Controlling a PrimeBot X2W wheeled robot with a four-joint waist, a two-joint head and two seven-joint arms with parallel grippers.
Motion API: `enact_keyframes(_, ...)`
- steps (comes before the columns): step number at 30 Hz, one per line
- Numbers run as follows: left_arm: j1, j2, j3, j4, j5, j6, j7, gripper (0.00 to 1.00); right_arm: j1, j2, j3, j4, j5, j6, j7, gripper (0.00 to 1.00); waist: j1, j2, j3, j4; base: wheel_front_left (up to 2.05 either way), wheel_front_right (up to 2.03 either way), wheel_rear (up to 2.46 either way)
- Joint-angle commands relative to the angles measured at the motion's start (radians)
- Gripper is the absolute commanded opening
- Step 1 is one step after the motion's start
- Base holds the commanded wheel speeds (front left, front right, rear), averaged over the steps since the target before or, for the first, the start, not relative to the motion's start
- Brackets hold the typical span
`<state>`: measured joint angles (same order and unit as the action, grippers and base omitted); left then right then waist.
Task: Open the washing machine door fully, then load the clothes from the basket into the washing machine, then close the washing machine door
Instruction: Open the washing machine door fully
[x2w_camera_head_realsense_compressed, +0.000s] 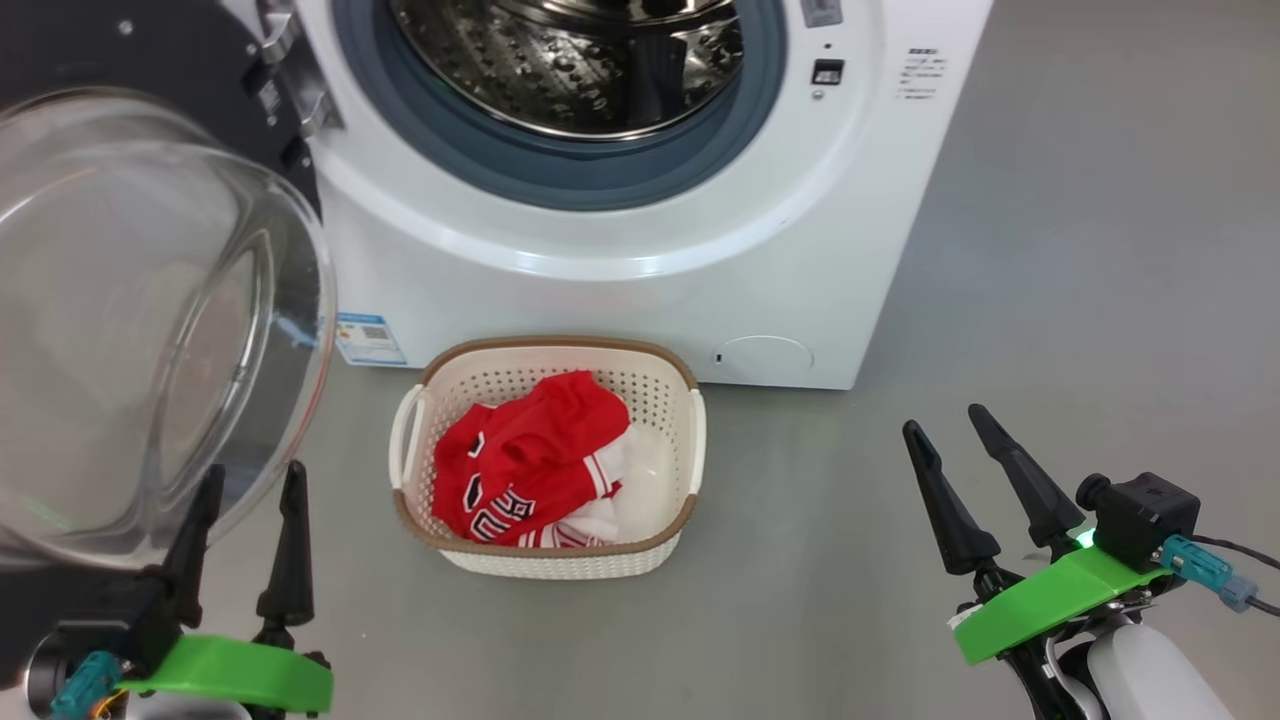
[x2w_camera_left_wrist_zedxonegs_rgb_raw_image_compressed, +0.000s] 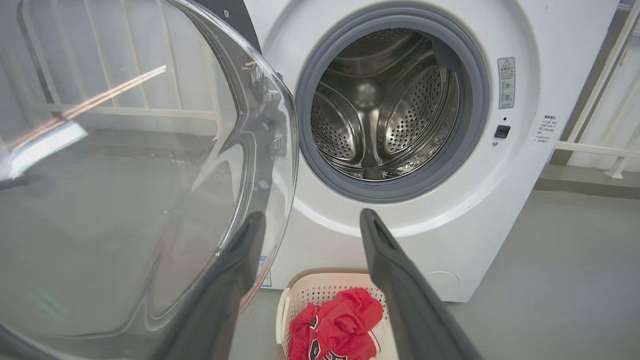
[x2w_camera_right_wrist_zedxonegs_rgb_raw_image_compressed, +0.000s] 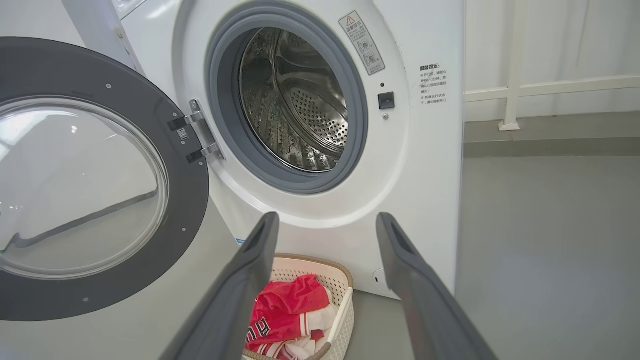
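The white washing machine (x2w_camera_head_realsense_compressed: 620, 290) stands ahead with its steel drum (x2w_camera_left_wrist_zedxonegs_rgb_raw_image_compressed: 385, 105) exposed. Its round black door (x2w_camera_right_wrist_zedxonegs_rgb_raw_image_compressed: 90, 175) hangs swung out to the left, the clear glass bowl (x2w_camera_head_realsense_compressed: 130, 330) bulging toward me. On the floor in front sits the cream basket (x2w_camera_head_realsense_compressed: 690, 440), holding the red and white clothes (x2w_camera_head_realsense_compressed: 530, 460). My left gripper (x2w_camera_head_realsense_compressed: 252, 488) is open, low at the left beside the door's glass bowl, nothing between its fingers. My right gripper (x2w_camera_head_realsense_compressed: 948, 432) is open too, low at the right over the bare floor, well right of the basket.
Grey floor (x2w_camera_head_realsense_compressed: 1100, 300) spreads to the right of the machine. A white railing (x2w_camera_right_wrist_zedxonegs_rgb_raw_image_compressed: 515, 90) runs along the wall behind it. The open door takes up the space to the left of the basket.
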<state>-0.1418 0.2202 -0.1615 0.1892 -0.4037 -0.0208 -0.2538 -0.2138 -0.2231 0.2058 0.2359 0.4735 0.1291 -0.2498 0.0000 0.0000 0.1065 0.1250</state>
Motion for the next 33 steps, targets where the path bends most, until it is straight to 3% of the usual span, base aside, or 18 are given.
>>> enact_keyframes(1,-0.01,0.023,0.039,-0.031,0.012,0.003,-0.008,1.0,-0.009,-0.006,0.014,-0.029,-0.012,0.002,-0.012,1.0,0.0,0.0,-0.012,-0.023,0.0,0.0,0.0)
enact_keyframes(19,0.049,-0.028,0.082,-0.05,0.05,-0.017,-0.008,1.0,0.01,-0.01,-0.004,-0.025,-0.04,0.002,-0.012,1.0,0.0,0.0,-0.036,-0.126,0.0,0.0,0.0)
enact_keyframes(33,0.075,-0.047,0.115,-0.055,0.081,-0.03,-0.008,1.0,0.016,-0.013,-0.027,-0.036,-0.051,0.002,-0.012,1.0,0.0,0.0,-0.039,-0.151,0.0,0.0,0.0)
